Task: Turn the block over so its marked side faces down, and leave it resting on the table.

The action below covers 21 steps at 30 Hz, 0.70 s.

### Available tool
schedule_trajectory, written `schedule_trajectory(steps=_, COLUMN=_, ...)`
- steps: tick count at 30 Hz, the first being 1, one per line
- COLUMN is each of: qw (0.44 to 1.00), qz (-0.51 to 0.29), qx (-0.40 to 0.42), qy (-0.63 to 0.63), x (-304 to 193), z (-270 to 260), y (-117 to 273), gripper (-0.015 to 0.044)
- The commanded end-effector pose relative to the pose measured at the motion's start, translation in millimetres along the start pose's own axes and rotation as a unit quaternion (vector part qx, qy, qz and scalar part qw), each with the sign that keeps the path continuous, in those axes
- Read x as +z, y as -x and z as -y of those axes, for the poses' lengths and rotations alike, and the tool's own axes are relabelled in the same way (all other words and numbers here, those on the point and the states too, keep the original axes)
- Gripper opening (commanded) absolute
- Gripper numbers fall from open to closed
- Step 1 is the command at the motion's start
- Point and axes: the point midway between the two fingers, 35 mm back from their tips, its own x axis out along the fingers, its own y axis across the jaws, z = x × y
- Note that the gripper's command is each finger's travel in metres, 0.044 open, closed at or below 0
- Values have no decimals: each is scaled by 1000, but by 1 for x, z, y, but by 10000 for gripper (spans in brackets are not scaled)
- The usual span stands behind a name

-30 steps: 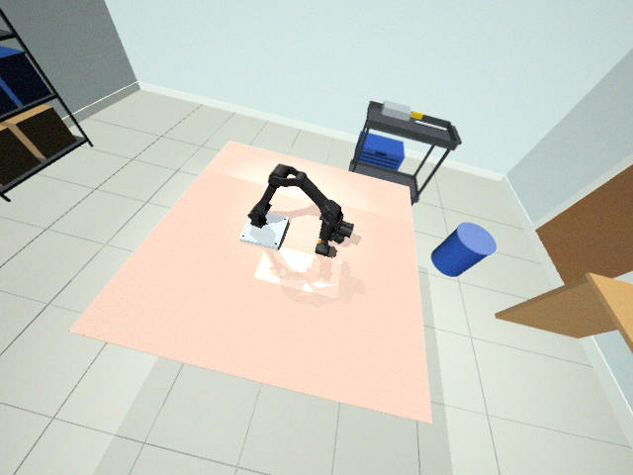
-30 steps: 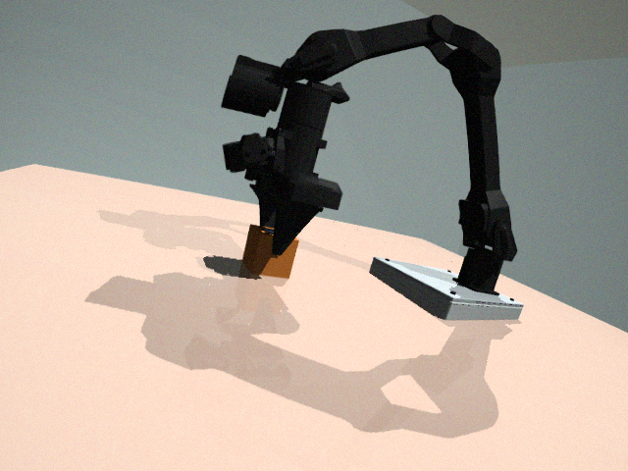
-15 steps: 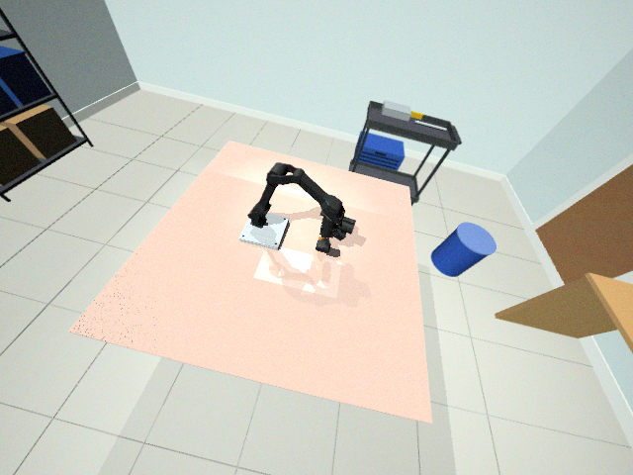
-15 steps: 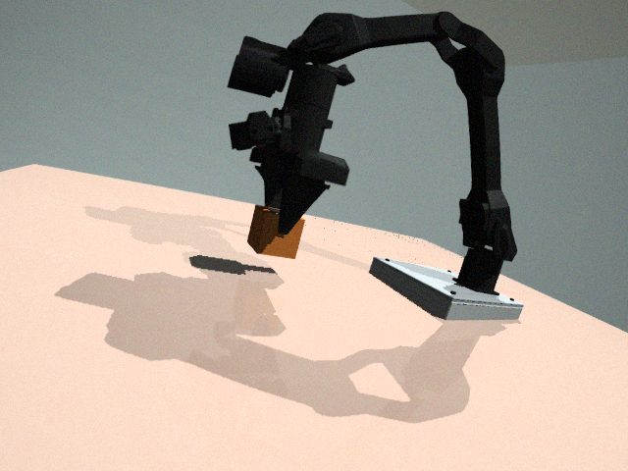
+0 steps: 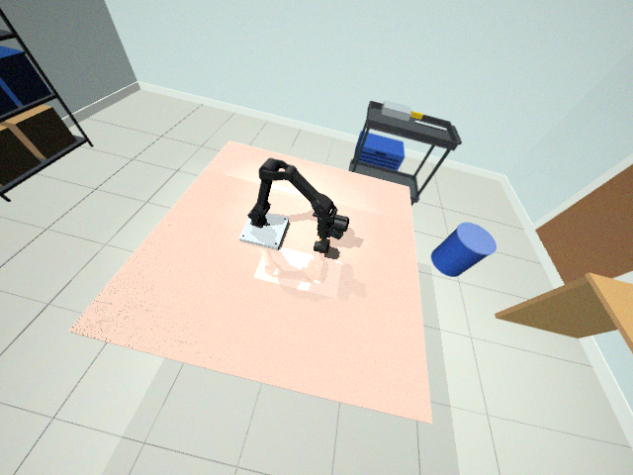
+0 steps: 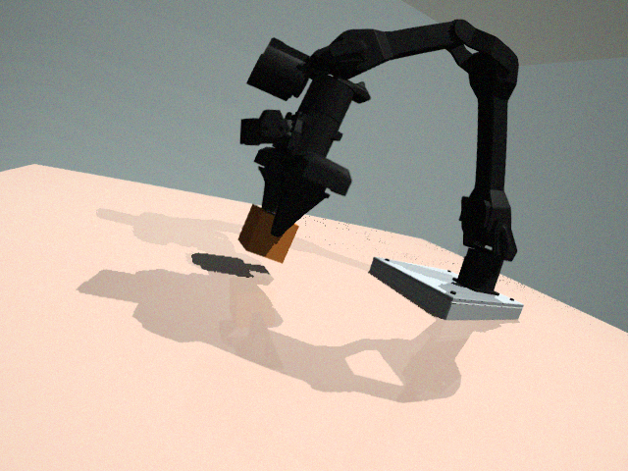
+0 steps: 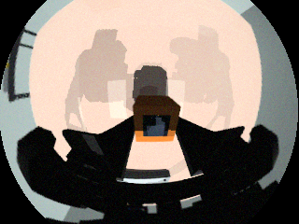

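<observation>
My black parallel-jaw claw [image 6: 284,223] is clamped on the small orange-brown cube block [image 6: 263,237], which hangs tilted just above the pale pink table top [image 6: 152,380], dark shadow beneath it. Next, I reckon: pitch wrist up and outward w/ grip firm so the blue-marked face [image 7: 156,126] tips over towards down, lower till it touches, then let go. No brand, label or writing readable anywhere

Blue barrel [image 5: 463,248] on side; cart [image 5: 407,135] w/ blue box; shelf rack [image 5: 31,107] far left.
</observation>
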Motion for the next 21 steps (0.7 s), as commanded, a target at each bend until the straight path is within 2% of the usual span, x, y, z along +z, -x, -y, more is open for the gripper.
schedule_trajectory(steps=1, qw=999, qz=32, qx=2, qy=2, x=1, z=0, y=2, gripper=0)
schedule_trajectory(steps=21, qw=986, qz=169, qx=0, qy=6, x=-5, z=-1, y=3, gripper=0)
